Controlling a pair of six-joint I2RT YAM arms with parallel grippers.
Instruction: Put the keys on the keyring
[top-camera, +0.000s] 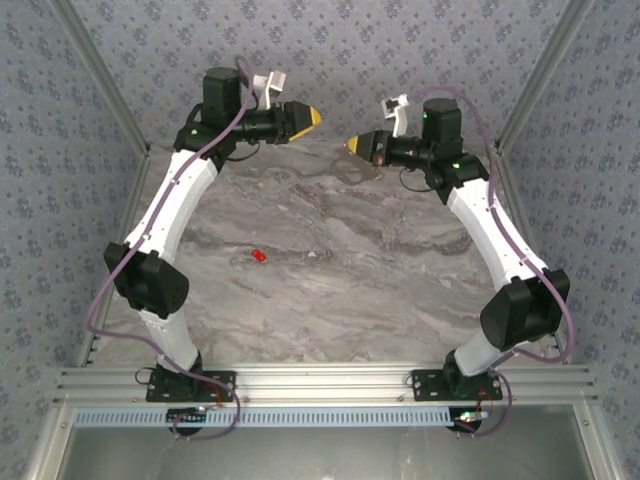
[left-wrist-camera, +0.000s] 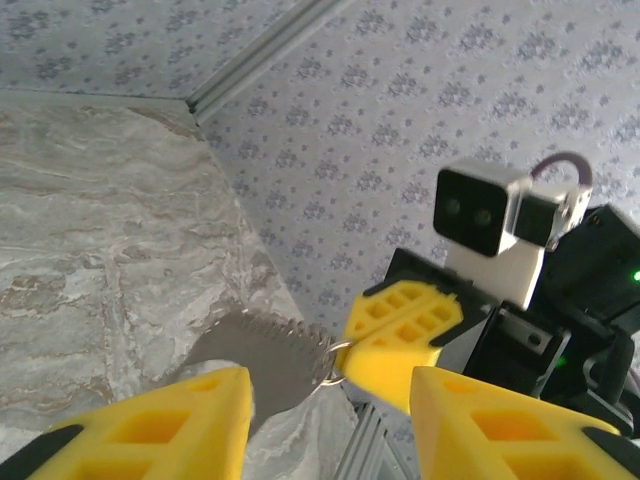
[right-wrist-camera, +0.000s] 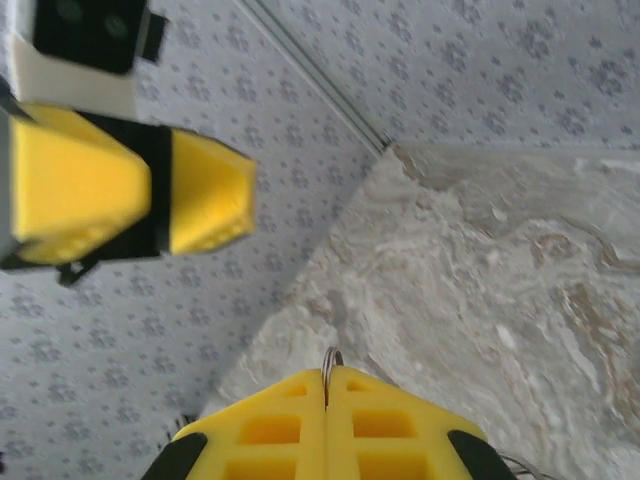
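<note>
Top external view: find the key (top-camera: 257, 256) hanging in the air from the right gripper's closed fingers, between the two grippers. Too small to read much of its shape. Only the right fingers holding it.

Stay at the far end of the worktop. Left end effector (top-camera: 316, 117) up in the air, pointing right, fingertips close to the key. Right end effector (top-camera: 352, 143) up as well, pointing left, tip near the other's and almost facing it. Of the two, the right one is nearer the key, which hangs by its ring from it.

Right wrist view: right fingers (right-wrist-camera: 270, 430) pressed together on the keyring (right-wrist-camera: 331, 357), a thin wire bend poking out of the seam. Left wrist view: a flat grey toothed shape (left-wrist-camera: 265, 355) just beside that wire, the key itself. Left fingers (left-wrist-camera: 150, 430) parted, nothing between them.

Judge the left arm (top-camera: 175, 205) the likelier one to take the key next. Elbow bent, forearm lifted, wrist about level. Calls for a short move toward the right gripper, fingers kept about level to straddle the key.
</note>
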